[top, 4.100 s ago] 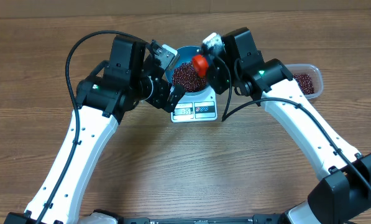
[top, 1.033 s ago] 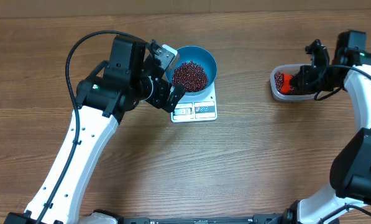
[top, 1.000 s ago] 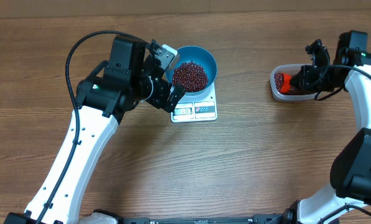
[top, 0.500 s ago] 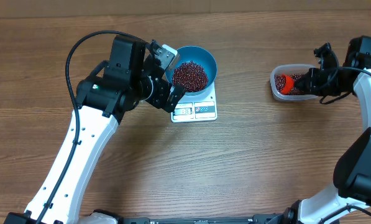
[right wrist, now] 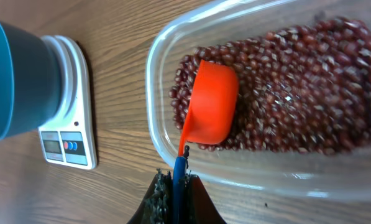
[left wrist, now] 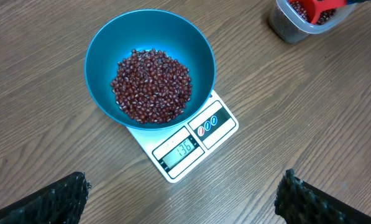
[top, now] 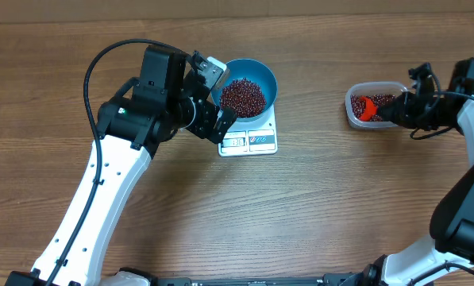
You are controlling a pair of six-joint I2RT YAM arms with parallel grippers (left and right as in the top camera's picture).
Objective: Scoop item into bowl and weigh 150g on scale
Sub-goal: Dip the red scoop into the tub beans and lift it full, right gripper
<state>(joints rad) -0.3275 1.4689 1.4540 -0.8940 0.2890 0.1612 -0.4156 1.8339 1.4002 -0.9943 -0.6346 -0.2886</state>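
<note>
The blue bowl (top: 264, 73) stands on the white scale (top: 260, 141) and holds a heap of beans (top: 243, 96). In the left wrist view the scale (left wrist: 217, 118) shows 136 under the bowl (left wrist: 110, 37). My left gripper (top: 218, 99) is open at the bowl's left side, with nothing between its fingers (left wrist: 54, 199). My right gripper (right wrist: 176, 193) is shut on the blue handle of the red scoop (right wrist: 211, 102). The scoop's cup lies on the beans (right wrist: 297, 93) at one end of the clear tub (right wrist: 163, 56). Seen from overhead, the scoop (top: 366, 107) sits in the tub (top: 352, 117) at the far right.
The tub stands well right of the scale, with bare wooden table (top: 316, 183) between them. The left arm's black cable (top: 102, 59) loops over the table's left part. The table's back edge (top: 237, 16) runs just behind the bowl.
The right gripper carried the scoop from over the bowl to the tub, then drew back rightward with the cup in the tub's beans. The left arm, bowl and scale stayed still.
</note>
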